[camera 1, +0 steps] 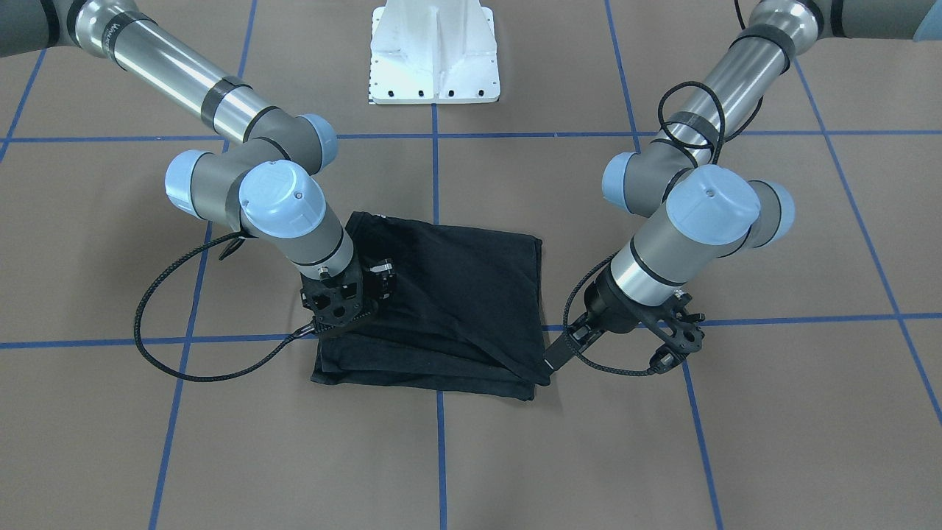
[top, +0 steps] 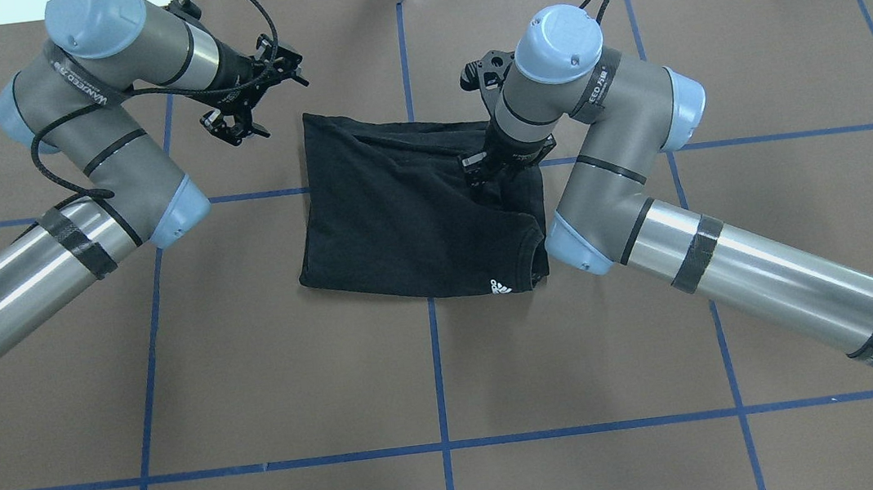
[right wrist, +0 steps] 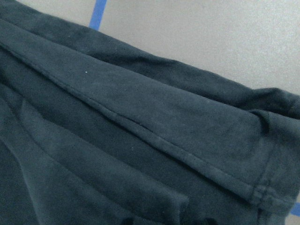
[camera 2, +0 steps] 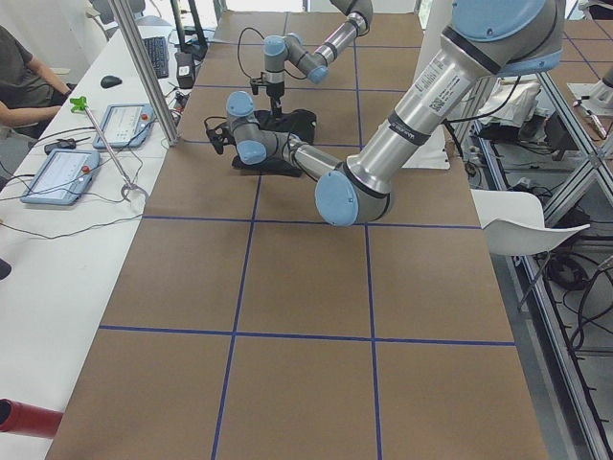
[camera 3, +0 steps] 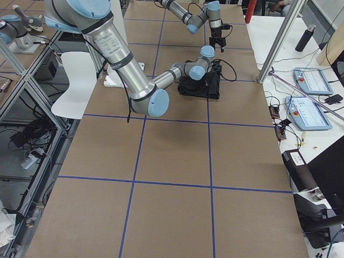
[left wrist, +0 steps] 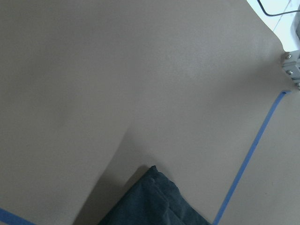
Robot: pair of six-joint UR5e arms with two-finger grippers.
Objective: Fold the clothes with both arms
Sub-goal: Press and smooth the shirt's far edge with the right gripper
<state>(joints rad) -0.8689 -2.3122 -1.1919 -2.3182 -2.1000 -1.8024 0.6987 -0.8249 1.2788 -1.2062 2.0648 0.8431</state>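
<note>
The black T-shirt [camera 1: 456, 294] [top: 400, 216] lies folded into a rough rectangle in the middle of the table. A small white logo [top: 500, 285] shows by its collar on the near right. My right gripper [top: 482, 172] points down onto the shirt's right part. Its wrist view is filled with flat folds and a hem [right wrist: 140, 140], and the fingers look apart with no cloth bunched between them. My left gripper [camera 1: 553, 361] [top: 288, 60] hovers just off the shirt's far left corner [left wrist: 154, 201] and touches nothing. It is open.
The white base pedestal [camera 1: 434, 51] stands at the robot's side of the table. Blue tape lines [top: 436, 360] grid the brown surface. A side bench holds tablets [camera 2: 57, 172] [camera 3: 312, 80] and cables. A person [camera 2: 24, 77] sits at it.
</note>
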